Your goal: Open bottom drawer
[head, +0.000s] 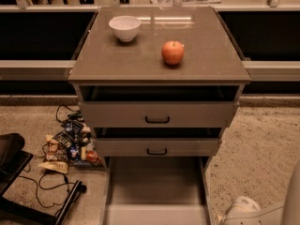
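You see the bottom drawer [157, 184] pulled far out, grey inside showing. The white arm [241, 210] sits lower right; the gripper is out of frame.

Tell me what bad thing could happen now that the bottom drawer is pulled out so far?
1. The bottom drawer is far out; pulling more might drag it right out.
2. The gripper is out of view. Only the white arm shows, close to the drawer's right side, so it might bump it.
3. A jolt could roll the apple off the cabinet top.
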